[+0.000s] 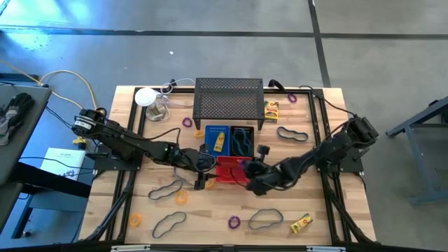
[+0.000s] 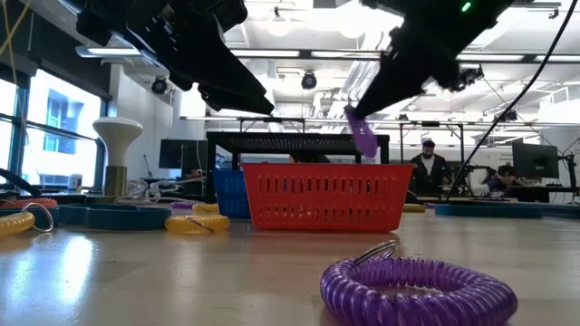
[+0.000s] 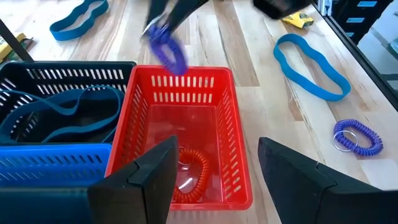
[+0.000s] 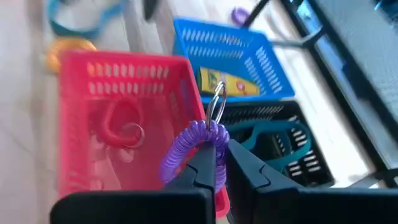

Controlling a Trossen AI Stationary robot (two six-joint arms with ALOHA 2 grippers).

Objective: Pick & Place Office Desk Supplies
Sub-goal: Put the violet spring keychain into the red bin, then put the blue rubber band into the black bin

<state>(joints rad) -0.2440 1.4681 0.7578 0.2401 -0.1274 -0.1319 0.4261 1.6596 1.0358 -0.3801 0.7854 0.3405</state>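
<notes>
Jaws of the right gripper are clamped on a purple coil ring, held above the red bin. The left gripper, half open and empty, is poised over that bin, where an orange ring lies.

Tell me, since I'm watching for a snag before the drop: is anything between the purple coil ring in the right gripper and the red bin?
Nothing visible. The right gripper holds the purple coil ring over the red bin, whose open top is clear; only an orange coil ring lies inside. The left gripper is open at the bin's other side.
</notes>
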